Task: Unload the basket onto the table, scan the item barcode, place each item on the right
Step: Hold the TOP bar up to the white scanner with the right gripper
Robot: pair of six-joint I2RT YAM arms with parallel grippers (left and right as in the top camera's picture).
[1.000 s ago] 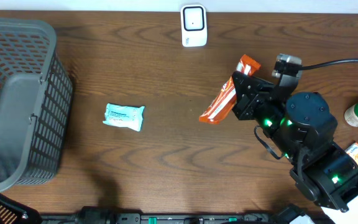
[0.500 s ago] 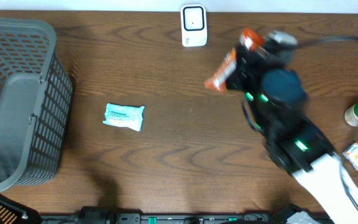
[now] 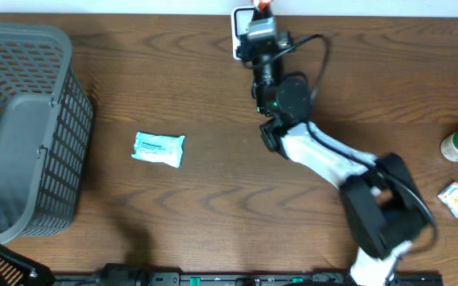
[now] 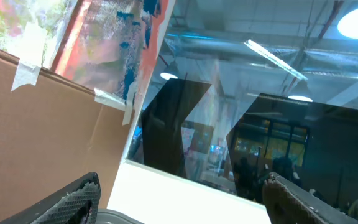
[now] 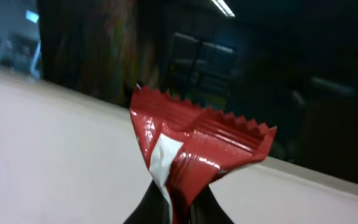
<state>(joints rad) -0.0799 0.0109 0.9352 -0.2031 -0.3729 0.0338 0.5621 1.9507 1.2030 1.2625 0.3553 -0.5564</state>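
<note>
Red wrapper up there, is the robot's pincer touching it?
Touching. The right wrist view shows the red wrapper squeezed at its bottom end inside the shut right pincer, with no gap between them.

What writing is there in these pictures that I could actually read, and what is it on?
No text is legible.
On the light blue packet: print too small to read.
On the small orange packet: print too small to read.
On the red wrapper: no lettering shows.
</note>
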